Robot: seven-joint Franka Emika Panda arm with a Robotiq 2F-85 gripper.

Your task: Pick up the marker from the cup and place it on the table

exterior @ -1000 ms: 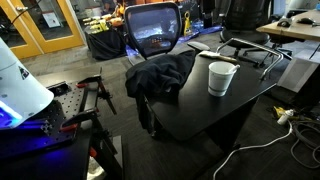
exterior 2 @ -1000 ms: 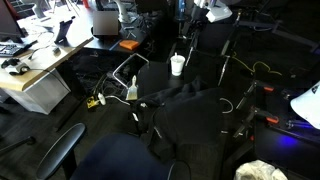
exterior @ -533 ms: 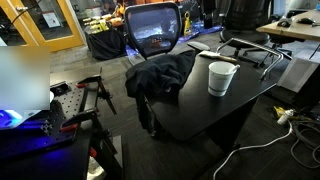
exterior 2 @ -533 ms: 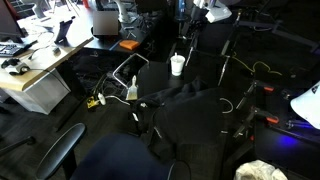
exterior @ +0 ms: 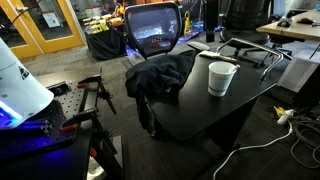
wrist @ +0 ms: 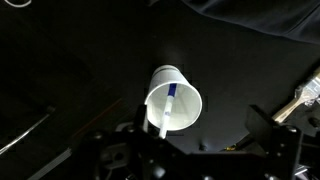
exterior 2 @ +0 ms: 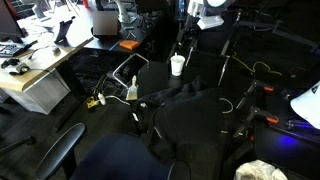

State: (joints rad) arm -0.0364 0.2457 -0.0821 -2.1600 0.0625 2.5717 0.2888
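As we judge it, nothing is done yet: the marker (wrist: pixel 168 108) leans inside the cup (wrist: pixel 185 100) near an edge of the bench (exterior: pixel 195 112), our hand (wrist: pixel 200 128) hangs above it with fingers spread and empty, so grasp, lift and placing remain.

White, with a thin dark band near the base, on the cup (wrist: pixel 172 100). White with a blue band on the marker (wrist: pixel 168 108). Matte black across the table (exterior: pixel 200 115). Near-black, plain, on the crumpled cloth (exterior: pixel 160 75). Black mesh on the office chair (exterior: pixel 153 28). Pale wood on the desk (exterior 2: pixel 40 72). Orange-yellow on the door frames (exterior: pixel 40 42).
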